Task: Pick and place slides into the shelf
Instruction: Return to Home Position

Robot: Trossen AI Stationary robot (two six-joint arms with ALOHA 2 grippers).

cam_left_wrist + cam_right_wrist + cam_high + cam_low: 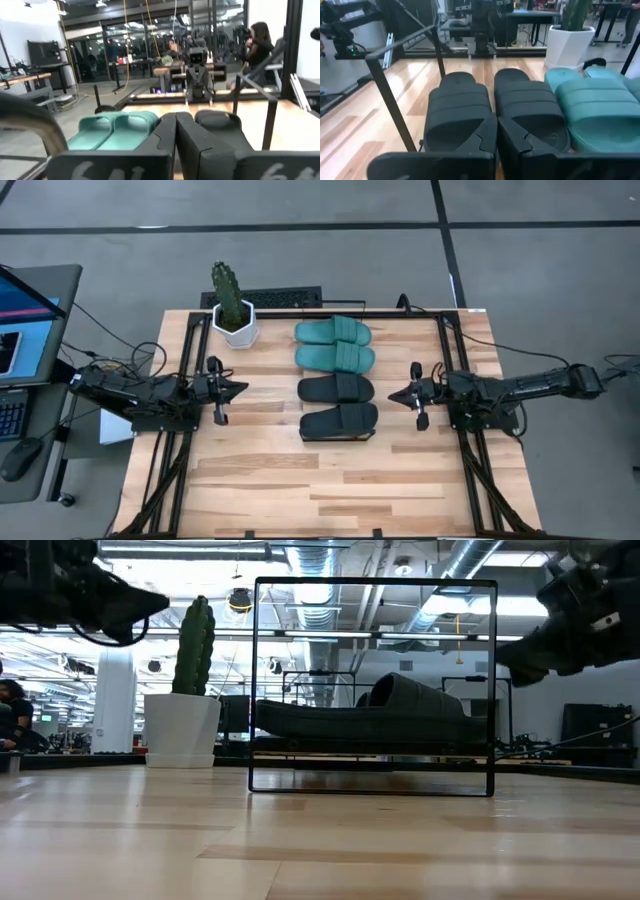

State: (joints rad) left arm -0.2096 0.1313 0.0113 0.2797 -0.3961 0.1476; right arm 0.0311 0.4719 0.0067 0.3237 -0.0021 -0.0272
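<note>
Four slides lie side by side in a row on the shelf (336, 440): two teal slides (334, 332) (336, 358) toward the far edge and two black slides (336, 388) (339, 421) nearer. In the low view a black slide (400, 708) rests sole-down on the shelf plank (370, 743) inside the wire frame (375, 582). My left gripper (241, 389) hovers shut to the left of the row, pointing at it. My right gripper (392, 394) hovers shut to its right. The wrist views show the teal slides (115, 131) and black slides (460, 107) beyond the shut fingers.
A cactus in a white pot (234, 312) stands at the far left of the table, with a keyboard (272, 298) behind it. A laptop (30, 320) sits off the table's left side. Bare wood (330, 490) lies in front of the shelf. People show in the room beyond.
</note>
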